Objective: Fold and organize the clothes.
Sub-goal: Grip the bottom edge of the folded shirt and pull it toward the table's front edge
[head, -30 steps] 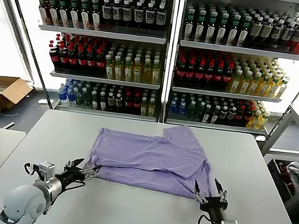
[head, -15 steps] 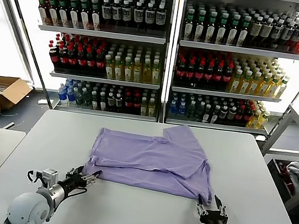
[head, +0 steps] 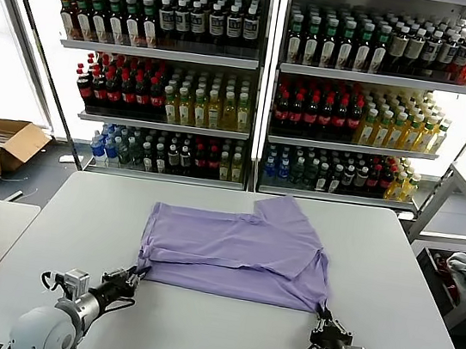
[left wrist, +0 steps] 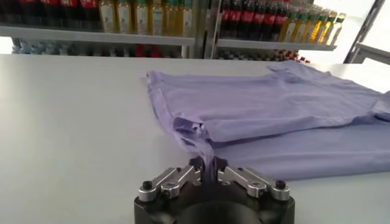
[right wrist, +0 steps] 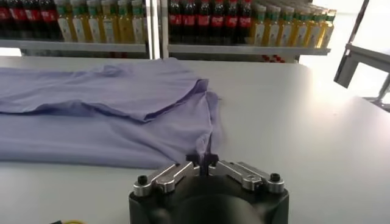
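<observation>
A lavender short-sleeved T-shirt (head: pixel 235 253) of thin, soft fabric lies on the table, spread wide from left to right and folded over itself so that an upper layer rests on a longer lower layer. One sleeve sticks out toward the far right corner. Its surface is plain, with shallow wrinkles. Both near corners of the hem are drawn out into small peaks: the near left corner (left wrist: pixel 204 152) puckers upward, and the near right corner (right wrist: pixel 204 143) is pulled to a point.
</observation>
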